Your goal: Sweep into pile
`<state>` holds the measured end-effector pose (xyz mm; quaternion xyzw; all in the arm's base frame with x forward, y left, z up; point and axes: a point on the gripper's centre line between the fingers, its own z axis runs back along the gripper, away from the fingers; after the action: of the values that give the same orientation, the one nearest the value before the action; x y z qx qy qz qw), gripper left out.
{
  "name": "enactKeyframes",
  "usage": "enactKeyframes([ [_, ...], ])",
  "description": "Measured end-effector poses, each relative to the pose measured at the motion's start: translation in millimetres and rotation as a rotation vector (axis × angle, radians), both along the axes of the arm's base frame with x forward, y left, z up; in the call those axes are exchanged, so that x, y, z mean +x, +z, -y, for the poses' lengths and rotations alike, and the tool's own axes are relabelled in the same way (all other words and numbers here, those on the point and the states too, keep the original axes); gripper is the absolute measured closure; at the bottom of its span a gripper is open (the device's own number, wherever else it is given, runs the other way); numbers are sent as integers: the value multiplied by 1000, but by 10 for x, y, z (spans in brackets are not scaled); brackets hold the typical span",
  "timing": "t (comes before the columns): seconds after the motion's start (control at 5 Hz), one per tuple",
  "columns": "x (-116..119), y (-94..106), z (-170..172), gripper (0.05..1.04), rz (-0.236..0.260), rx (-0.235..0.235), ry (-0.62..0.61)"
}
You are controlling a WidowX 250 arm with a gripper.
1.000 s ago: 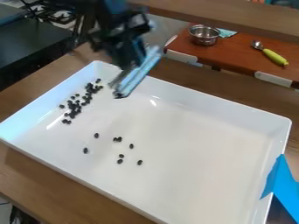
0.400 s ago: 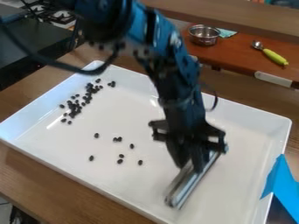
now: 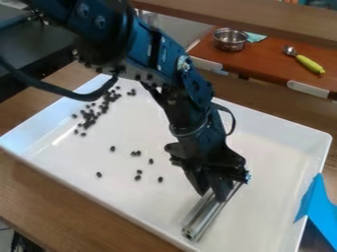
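The black gripper (image 3: 214, 189) hangs over the lower right half of the white tray (image 3: 270, 152), shut on a silver metal bar (image 3: 203, 219) that slants down to the left, its lower end close to the tray's front wall. Small black beans lie to its left. A dense pile (image 3: 89, 118) of them is in the tray's upper left, partly behind the arm's cable. Several loose beans (image 3: 135, 153) are scattered near the middle left of the tray, apart from the bar.
Blue tape (image 3: 318, 204) is at the tray's right edge. Beyond the tray, a red-brown board (image 3: 263, 61) holds a metal bowl (image 3: 230, 40) and a green-handled scoop (image 3: 309, 64). A dark stove surface (image 3: 33, 54) stands at upper left.
The gripper and bar have come from the tray's upper left to its lower right, shifting slightly left and down most recently. The tray and beans have moved slightly, and a few beans have shifted.
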<state>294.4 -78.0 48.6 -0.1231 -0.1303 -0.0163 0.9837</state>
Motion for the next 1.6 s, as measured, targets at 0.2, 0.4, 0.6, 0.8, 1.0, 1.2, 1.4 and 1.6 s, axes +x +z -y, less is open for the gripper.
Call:
enactKeyframes([
  [0.2, 108, -10, -245, 769, -16, 2, 20],
  [0.4, 175, -7, -778, 769, -53, 13, 86],
  [0.6, 153, -3, -1183, 769, -94, 33, 91],
  [0.8, 119, 39, -1511, 770, -102, 46, 94],
  [1.0, 87, 102, -1943, 770, -85, 97, 109],
  [1.2, 88, 139, -2169, 770, -42, 147, 102],
  [1.4, 98, 158, -2234, 770, -18, 156, 100],
  [1.6, 25, 399, -1920, 770, -36, 58, 73],
])
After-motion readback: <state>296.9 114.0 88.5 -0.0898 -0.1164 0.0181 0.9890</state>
